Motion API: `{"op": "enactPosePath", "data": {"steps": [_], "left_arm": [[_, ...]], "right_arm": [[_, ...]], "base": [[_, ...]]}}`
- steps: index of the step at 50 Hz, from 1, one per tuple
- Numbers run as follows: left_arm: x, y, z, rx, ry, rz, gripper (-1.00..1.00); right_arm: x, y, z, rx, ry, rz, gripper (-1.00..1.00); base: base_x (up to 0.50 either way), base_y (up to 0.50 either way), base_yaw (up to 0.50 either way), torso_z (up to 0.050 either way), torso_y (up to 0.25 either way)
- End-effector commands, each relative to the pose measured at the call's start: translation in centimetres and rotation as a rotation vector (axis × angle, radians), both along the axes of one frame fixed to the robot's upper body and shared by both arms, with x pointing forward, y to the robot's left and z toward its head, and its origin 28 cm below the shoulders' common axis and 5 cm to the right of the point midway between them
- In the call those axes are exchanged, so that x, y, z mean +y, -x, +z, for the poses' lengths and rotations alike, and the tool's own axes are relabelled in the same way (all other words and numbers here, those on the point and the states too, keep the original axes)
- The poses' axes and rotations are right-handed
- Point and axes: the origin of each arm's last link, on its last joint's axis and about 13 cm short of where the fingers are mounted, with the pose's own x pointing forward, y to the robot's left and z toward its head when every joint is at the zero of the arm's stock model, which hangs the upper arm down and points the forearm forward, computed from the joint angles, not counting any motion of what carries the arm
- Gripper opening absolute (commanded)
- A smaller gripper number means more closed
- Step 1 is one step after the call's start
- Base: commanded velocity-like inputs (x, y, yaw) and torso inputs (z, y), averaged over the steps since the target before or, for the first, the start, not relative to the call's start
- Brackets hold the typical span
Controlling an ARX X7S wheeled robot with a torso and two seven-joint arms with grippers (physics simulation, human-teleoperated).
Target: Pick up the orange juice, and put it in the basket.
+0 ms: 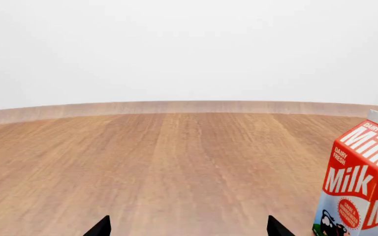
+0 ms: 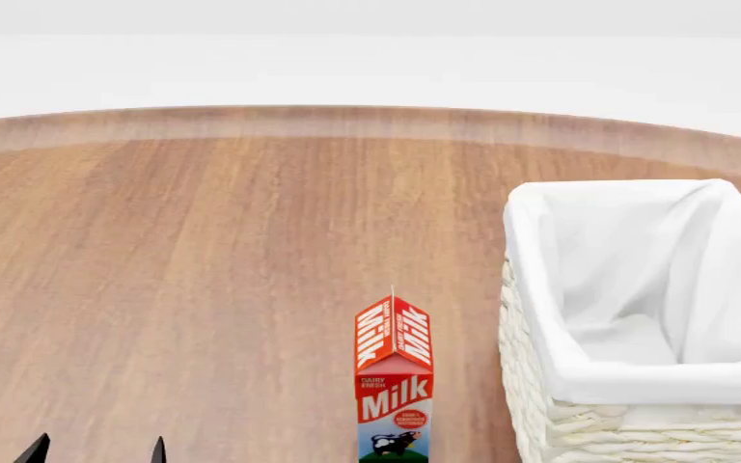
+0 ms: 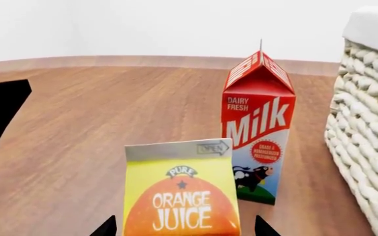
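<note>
Orange juice carton (image 3: 181, 189) is sitting right up against the right wrist camera, between the right tool (image 3: 183, 227) fingertips, which are spread wide and not touching it; its base is cut off. Milk carton (image 3: 257, 127) is standing upright just behind, beside the wicker basket (image 3: 367, 123) on the wooden desk (image 2: 190, 260). Left tool (image 2: 96, 451) is hovering low, fingers apart, gripping nothing, mostly out of frame.

Milk carton (image 2: 394, 386) left of basket (image 2: 544, 328); orange juice (image 3: 181, 191) before milk carton.
</note>
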Motion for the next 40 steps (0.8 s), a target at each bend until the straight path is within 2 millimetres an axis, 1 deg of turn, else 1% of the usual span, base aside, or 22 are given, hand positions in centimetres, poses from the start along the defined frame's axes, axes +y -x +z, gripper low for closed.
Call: {"op": "enactPosePath", "data": {"steps": [1,40], "left_arm": [[0.00,0.00,0.00,0.000,0.000,0.000,1.00],[0.00,0.00,0.00,0.000,0.000,0.000,1.00]], "right_arm": [[0.07,-0.07,-0.21,0.005,-0.001,0.001,1.00],[0.39,-0.43,-0.36,0.008,-0.002,0.007,1.00]], "base": [[0.00,0.00,0.00,0.000,0.000],[0.00,0.00,0.00,0.000,0.000]]}}
